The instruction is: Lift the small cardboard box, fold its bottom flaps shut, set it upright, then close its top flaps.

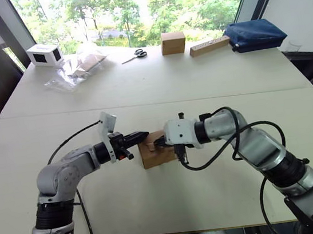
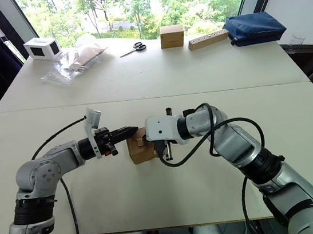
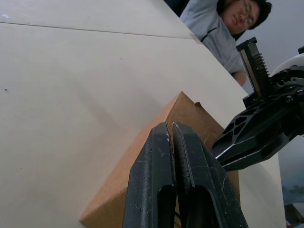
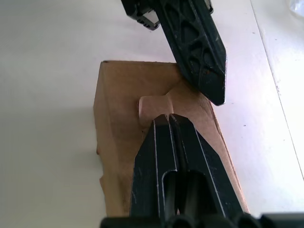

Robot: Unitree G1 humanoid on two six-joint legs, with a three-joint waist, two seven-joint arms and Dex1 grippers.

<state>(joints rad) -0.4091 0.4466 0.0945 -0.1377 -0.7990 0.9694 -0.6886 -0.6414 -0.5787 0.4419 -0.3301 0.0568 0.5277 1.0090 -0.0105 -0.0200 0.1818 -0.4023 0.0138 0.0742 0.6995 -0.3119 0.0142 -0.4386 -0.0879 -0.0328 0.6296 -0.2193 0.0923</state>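
1. The white table is carrying everything; the far edge by the window is holding a navy pouch, a wooden block strip, a neat brown cube box, scissors, a clear plastic bag with brownish contents lying in it, and a white box with a dark window.
2. The small cardboard box is sitting on the table near the front edge, between the two arms, well apart from the far items; what is inside it cannot be told.
3. The left gripper is reaching in from the left with both fingers pressed together, nothing held, its tip lying over the box's top near the left edge.
4. The right gripper is coming from the opposite side, fingers likewise pinched tight with nothing between, resting on the box top.
5. The right wrist view is showing a rounded tuck tab on the top flaps, just ahead of the right fingertips, with the left gripper's tip touching the flap beside it; the head views are also showing this tab.
6. The left wrist view is showing a person seated past the table's right side.
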